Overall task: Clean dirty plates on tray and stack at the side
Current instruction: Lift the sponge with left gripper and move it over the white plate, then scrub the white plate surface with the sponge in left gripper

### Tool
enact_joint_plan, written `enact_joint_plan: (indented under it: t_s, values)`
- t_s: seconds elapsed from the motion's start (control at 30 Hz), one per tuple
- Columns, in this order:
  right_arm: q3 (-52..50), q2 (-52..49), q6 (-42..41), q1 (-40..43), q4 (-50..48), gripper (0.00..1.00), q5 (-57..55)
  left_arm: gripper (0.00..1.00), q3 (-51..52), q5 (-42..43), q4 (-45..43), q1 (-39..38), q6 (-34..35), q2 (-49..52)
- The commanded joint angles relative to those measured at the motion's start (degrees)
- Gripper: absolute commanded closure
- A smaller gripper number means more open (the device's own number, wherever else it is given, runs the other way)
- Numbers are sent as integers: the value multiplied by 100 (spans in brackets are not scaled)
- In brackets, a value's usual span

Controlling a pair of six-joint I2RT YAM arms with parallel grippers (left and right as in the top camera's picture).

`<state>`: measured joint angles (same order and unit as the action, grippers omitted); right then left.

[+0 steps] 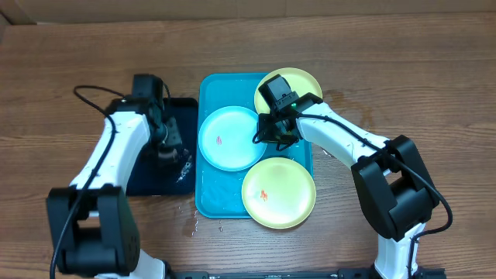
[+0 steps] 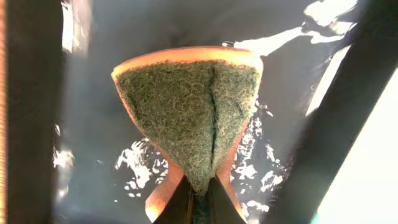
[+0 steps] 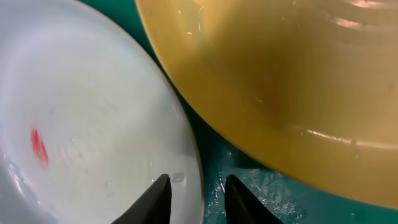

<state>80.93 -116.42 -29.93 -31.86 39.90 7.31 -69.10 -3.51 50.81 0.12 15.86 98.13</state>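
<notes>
The turquoise tray [image 1: 208,198] lies mid-table and carries a light blue plate [image 1: 225,139] with a small red smear. A lime-green plate [image 1: 304,81] overlaps the tray's far right corner, and a second lime-green plate [image 1: 279,194] with an orange smear overlaps its near right corner. My right gripper [image 1: 267,133] is at the blue plate's right rim. In the right wrist view it [image 3: 198,179] is open, one finger over the blue plate [image 3: 93,118], the other over the wet tray [image 3: 267,186], the rim between them. My left gripper [image 2: 199,208] is shut on a folded orange-and-green sponge [image 2: 189,112].
A dark navy tray [image 1: 147,180] lies left of the turquoise one, wet, with my left gripper [image 1: 167,147] above it. Water drops [image 1: 195,225] sit on the wooden table by the tray's near left corner. The far lime-green plate [image 3: 280,81] lies close beyond my right fingers.
</notes>
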Motion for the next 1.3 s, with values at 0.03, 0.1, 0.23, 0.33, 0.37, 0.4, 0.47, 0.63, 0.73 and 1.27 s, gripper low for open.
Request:
enact_joint_plan:
  t_s: [0.03, 0.1, 0.23, 0.33, 0.37, 0.4, 0.47, 0.63, 0.73, 1.27]
  values:
    - [-26, -9, -33, -2, -20, 66, 48, 96, -269, 769, -4, 22, -813, -409]
    - [-26, -9, -35, -2, -20, 79, 48, 96, -267, 1322, 17, 15, -1261, -404]
    - [-26, -9, -35, -2, -20, 96, 50, 96, -267, 1838, 59, -103, -1779, -396]
    - [-26, -9, -33, -2, -22, 96, 133, 96, -267, 1838, 63, -269, -1775, -396]
    - [-26, -9, -35, -2, -20, 96, 153, 96, -267, 1840, 61, -343, -1751, -396]
    - [-26, -9, -37, -2, -22, 96, 179, 96, -267, 1838, 61, -435, -1731, -396]
    - [-26, -9, -37, -2, -17, 95, 199, 96, -267, 1836, 39, -636, -1626, -396]
    - [-26, -9, -35, -2, 0, 95, 197, 96, -262, 1792, -175, -1174, -1104, -337]
    - [-26, -9, -35, -2, 4, 96, 197, 96, -262, 1493, -374, -1475, -627, -271]
    - [-26, -9, -35, -2, 46, 77, 195, 96, 61, 560, -1211, -1692, -168, -59]
